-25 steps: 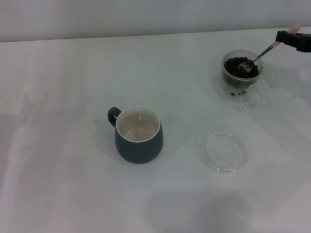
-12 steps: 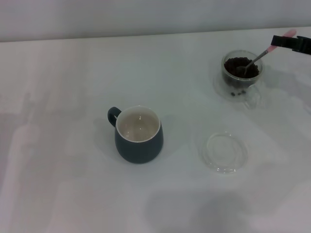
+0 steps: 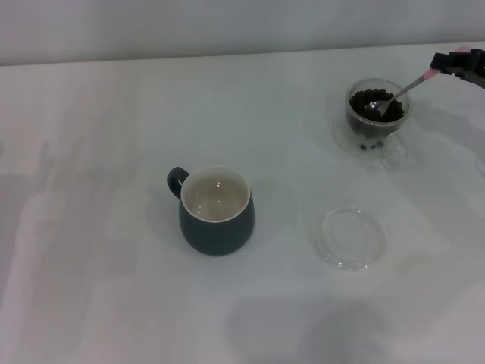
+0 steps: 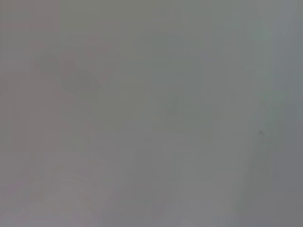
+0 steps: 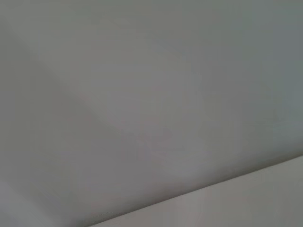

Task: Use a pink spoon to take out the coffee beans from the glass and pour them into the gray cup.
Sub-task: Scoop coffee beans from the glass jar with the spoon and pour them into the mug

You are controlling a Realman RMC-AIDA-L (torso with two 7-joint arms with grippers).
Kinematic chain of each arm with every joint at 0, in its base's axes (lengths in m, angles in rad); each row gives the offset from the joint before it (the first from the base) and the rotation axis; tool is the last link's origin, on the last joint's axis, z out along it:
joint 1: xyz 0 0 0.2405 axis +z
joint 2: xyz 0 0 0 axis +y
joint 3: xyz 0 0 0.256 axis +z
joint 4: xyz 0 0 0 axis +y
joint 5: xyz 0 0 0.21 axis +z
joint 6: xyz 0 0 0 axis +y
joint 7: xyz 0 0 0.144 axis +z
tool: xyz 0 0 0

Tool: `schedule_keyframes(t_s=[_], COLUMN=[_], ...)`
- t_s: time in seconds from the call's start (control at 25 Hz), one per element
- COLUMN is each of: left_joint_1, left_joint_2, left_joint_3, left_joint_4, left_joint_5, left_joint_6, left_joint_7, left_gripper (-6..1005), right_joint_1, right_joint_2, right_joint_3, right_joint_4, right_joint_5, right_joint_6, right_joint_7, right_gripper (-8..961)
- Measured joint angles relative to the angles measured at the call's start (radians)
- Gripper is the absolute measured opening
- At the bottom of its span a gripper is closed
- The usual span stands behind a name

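A white table (image 3: 114,114) fills nearly the whole head view, dimmer with soft shadows at its left side. A pale wall (image 3: 227,26) runs behind its far edge.

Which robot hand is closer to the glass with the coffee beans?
The right gripper: it holds the pink spoon dipped into the glass. The left gripper is out of view.

Soft, even overhead light; faint shadows on the table (image 3: 114,303) (left wrist view featureless grey blur, right one pale surfaces with a slanting edge).
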Motion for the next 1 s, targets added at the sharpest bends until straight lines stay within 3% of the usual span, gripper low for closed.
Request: schedule_keyframes(t_s=[0.68,1.0], left_joint_1=[-0.011,-0.019], left_joint_2=[0.002,0.002], left_joint_3=[-0.015,-0.015], left_joint_4=[0.0,0.0], left_joint_5=[0.0,0.0], left_joint_6=[-0.001,-0.005], left_joint_7=[0.008,0.025], left_gripper=[819,819], right_joint_1=[-0.021,-0.013], right_joint_2=[-0.009,-0.032], right_joint_3=[0.012,-0.03], right_joint_4=[0.057,0.06], right_joint_5=[0.03,0.02], right_joint_6=[-0.019,-0.019], right_joint_7=[0.142,0.226], right_gripper=[145,145])
